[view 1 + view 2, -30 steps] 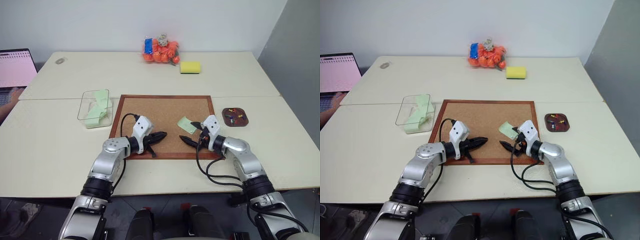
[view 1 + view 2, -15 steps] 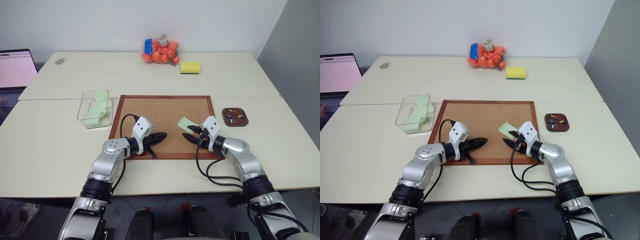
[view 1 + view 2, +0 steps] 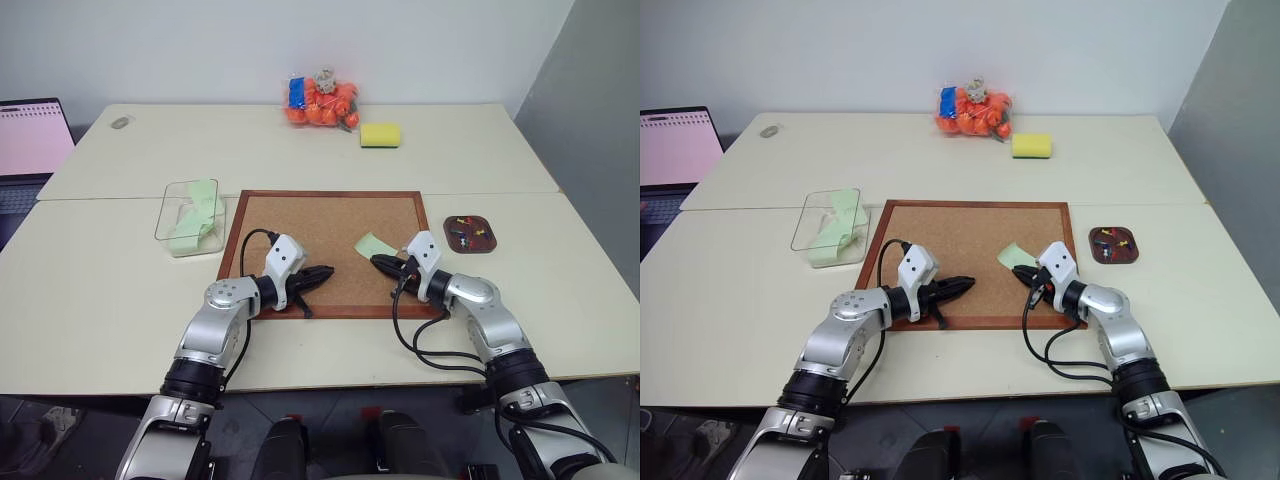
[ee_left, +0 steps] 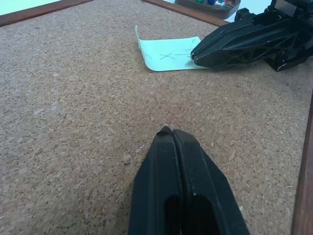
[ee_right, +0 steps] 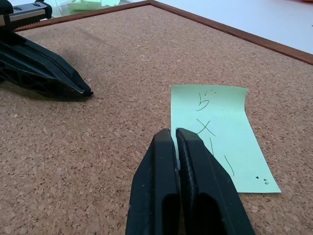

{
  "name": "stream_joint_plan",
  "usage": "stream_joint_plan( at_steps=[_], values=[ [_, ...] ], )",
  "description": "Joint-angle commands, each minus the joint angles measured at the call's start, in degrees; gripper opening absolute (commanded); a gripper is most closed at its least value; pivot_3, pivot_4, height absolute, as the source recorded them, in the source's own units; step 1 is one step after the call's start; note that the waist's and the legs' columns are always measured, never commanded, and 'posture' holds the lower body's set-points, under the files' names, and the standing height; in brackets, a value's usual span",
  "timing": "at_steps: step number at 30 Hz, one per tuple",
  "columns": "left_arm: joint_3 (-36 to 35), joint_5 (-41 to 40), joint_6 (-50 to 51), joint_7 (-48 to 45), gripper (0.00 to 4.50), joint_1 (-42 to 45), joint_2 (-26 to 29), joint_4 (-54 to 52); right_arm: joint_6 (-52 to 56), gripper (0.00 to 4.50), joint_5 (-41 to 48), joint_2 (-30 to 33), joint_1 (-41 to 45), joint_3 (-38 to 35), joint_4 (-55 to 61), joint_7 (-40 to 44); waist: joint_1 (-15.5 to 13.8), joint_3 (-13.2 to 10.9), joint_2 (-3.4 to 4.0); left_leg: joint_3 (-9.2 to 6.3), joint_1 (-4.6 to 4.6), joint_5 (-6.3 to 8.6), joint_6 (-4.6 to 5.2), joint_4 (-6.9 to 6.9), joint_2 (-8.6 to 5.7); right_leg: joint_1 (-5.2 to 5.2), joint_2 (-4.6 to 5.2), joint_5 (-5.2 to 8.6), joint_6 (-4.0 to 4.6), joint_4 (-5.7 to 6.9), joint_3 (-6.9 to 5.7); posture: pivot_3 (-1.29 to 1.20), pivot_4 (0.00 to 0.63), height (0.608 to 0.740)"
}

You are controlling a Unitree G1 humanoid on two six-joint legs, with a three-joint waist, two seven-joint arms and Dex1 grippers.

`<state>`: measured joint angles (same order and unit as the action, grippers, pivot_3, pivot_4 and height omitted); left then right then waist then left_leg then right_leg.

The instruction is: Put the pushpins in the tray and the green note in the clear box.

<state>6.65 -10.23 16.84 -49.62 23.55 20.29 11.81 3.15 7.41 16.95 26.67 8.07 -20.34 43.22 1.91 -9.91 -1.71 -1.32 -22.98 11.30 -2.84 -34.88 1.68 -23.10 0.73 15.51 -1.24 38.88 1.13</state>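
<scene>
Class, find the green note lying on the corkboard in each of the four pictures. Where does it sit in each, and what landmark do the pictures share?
Left eye view: green note right of centre, beside the right gripper.
Right eye view: right of centre.
Left wrist view: upper middle.
Right wrist view: right of centre.
Shared landmark: the corkboard under it.

Both head eyes are looking forward and down over the whole table (image 3: 90, 290), sharing the corkboard (image 3: 330, 225) at centre. Each wrist camera is skimming low and close across the cork, facing the other, both catching the green note (image 5: 220, 132).
</scene>
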Motion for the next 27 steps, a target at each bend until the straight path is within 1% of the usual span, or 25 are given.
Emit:
stream_joint_plan(
  at_steps=[1, 10, 18, 21, 23, 25, 27],
  values=[
    [1.20, 0.11, 1.33, -0.35, 0.00, -1.89, 0.35, 0.09, 0.66, 0.04, -0.07, 1.08, 1.02, -1.64, 3.67, -1.34, -0.01, 0.00, 0.00, 0.00, 0.00, 0.00, 0.00, 0.00, 0.00, 0.00, 0.00, 0.00, 0.00, 0.00, 0.00, 0.00, 0.150, 0.740],
    [1.12, 0.02, 1.44, -0.34, 0.00, -1.30, 0.18, 0.92, 7.33, 0.04, 2.69, 3.99, 1.37, -3.59, 15.26, -0.87, -0.10, -0.01, 0.00, -0.02, -0.04, 0.00, 0.00, 0.00, -0.01, -0.03, 0.01, 0.00, 0.00, 0.00, -0.02, 0.00, 0.150, 0.740],
    [1.48, 0.07, 0.48, -0.43, 0.00, -0.26, -0.85, 2.08, 9.04, 0.04, 2.80, 4.05, 1.82, -3.38, 17.77, -1.39, -0.16, -0.01, 0.00, -0.01, -0.03, 0.00, 0.00, -0.01, -0.03, -0.02, 0.02, 0.00, 0.00, 0.00, -0.02, 0.00, 0.150, 0.740],
    [-0.08, -2.55, 2.03, -0.85, 0.00, 0.20, -1.72, 1.09, 9.39, 0.04, 2.96, 4.32, 1.88, -3.41, 18.32, -1.26, -0.19, -0.01, 0.00, -0.02, -0.03, 0.00, 0.00, -0.01, -0.03, -0.01, 0.02, 0.00, 0.00, 0.00, -0.03, 0.00, 0.150, 0.740],
    [-1.08, -4.93, 3.75, -1.74, 0.37, 0.58, -2.25, -0.05, 9.55, 0.00, 3.01, 4.55, 2.09, -3.53, 18.39, -1.19, -0.19, -0.01, 0.00, -0.02, -0.04, 0.00, 0.00, -0.01, -0.03, -0.01, 0.02, 0.00, 0.00, 0.00, -0.03, 0.00, 0.150, 0.740],
    [-1.55, -6.54, 5.10, -2.22, 0.57, 0.73, -2.78, -1.55, 9.85, 0.00, 3.12, 4.74, 2.40, -3.65, 18.64, -1.12, -0.18, -0.02, -0.01, -0.02, -0.05, 0.00, 0.00, -0.02, -0.03, -0.01, 0.02, 0.00, 0.00, 0.00, -0.04, 0.00, 0.150, 0.740],
    [-2.57, -8.97, 7.09, -2.31, 1.00, 1.21, -3.72, -3.06, 10.33, 0.00, 3.44, 4.84, 2.82, -3.87, 19.30, -1.13, -0.20, -0.03, -0.03, -0.03, -0.07, 0.00, 0.00, -0.02, -0.03, -0.03, 0.02, 0.00, 0.00, -0.01, -0.06, 0.00, 0.150, 0.740]
  ],
)
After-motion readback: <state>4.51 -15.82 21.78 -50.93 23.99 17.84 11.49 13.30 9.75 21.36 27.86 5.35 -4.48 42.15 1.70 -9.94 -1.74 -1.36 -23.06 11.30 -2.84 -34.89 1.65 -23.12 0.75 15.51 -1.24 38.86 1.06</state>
